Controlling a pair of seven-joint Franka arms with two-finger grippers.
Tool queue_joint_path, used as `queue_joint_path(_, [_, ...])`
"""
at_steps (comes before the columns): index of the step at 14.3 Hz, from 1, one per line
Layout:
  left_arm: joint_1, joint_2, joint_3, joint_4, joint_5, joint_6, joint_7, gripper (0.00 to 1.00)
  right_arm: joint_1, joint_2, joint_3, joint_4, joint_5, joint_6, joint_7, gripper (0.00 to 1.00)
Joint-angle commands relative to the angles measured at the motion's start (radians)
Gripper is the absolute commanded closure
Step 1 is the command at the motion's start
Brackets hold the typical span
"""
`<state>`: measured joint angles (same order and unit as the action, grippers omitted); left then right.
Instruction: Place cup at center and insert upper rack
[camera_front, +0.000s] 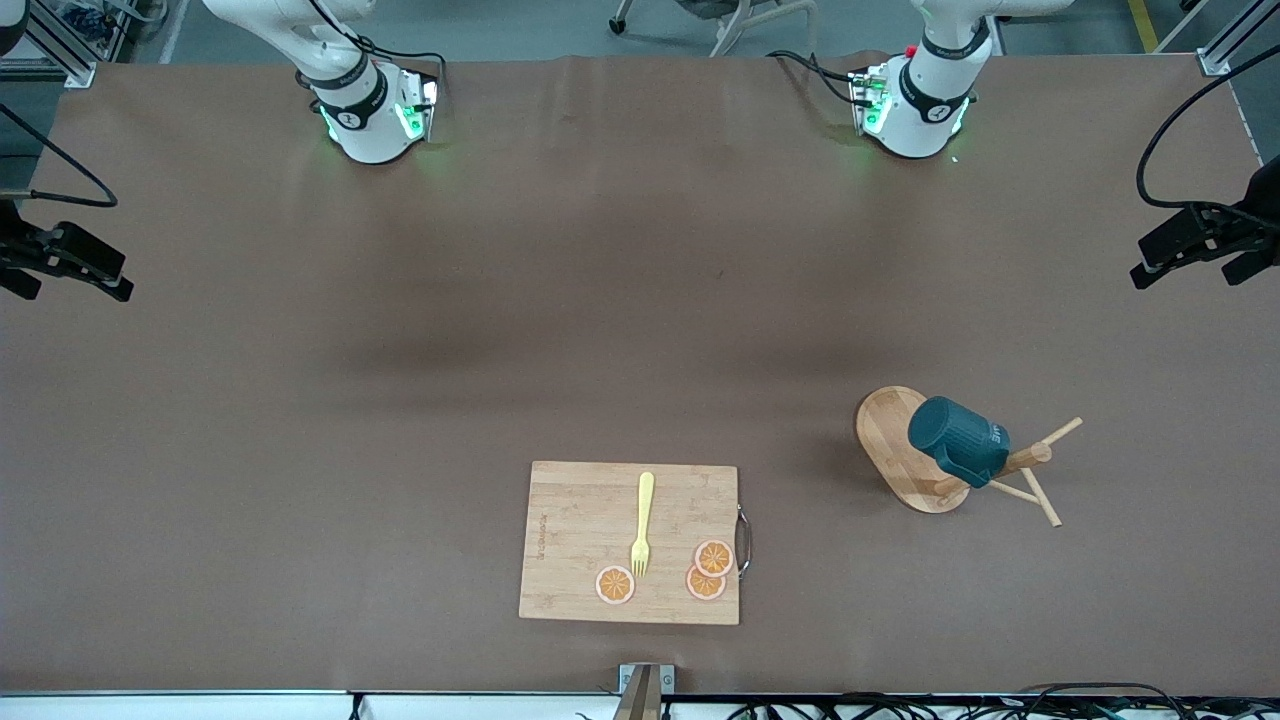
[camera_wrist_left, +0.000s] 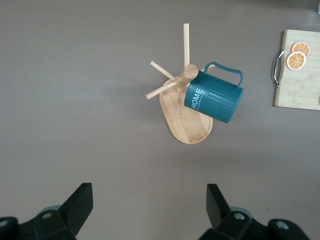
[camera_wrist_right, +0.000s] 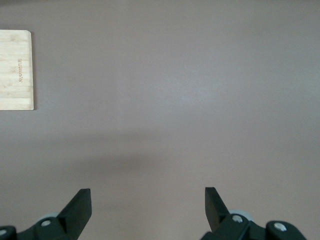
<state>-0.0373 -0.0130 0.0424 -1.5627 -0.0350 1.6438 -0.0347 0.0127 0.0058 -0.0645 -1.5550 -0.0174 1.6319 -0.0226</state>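
**Q:** Where do the cup and rack stand, and where are my claws?

**A:** The cup (camera_wrist_left: 214, 99) hangs on a peg of the upper rack (camera_wrist_left: 182, 107), toward the left arm's end of the table, beside the cutting board (camera_front: 630, 541) with its fork (camera_front: 641, 524) and orange slices (camera_front: 708, 570). My left gripper (camera_wrist_left: 149, 210) hangs high over the bare table near the rack, fingers spread wide, holding nothing. My right gripper (camera_wrist_right: 148, 210) waits over bare table, likewise apart and empty.

**Q:** How will the cup handle?

**A:** I judge it rigid, glazed, likely slick and breakable, light enough for one claw. The ribbed wall or the rim looks the best hold; the small handle offers little.

**Q:** Orientation?

**A:** The cup is tilted, nearly on its side, its long axis running along the peg, mouth toward the post, base outward. The rack's post stands upright on its oval base, pegs fanning out near the top.
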Motion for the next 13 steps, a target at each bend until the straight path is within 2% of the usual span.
queue_joint_path(1, [0.002, -0.019, 0.004, -0.008, -0.013, 0.002, 0.021, 0.00, 0.000, -0.020, -0.001, -0.011, -0.007, -0.007, 0.012, 0.00])
queue_joint_path(13, [-0.007, -0.024, -0.009, -0.005, 0.006, 0.008, 0.016, 0.00, 0.000, -0.023, -0.003, -0.011, -0.009, -0.033, 0.012, 0.00])
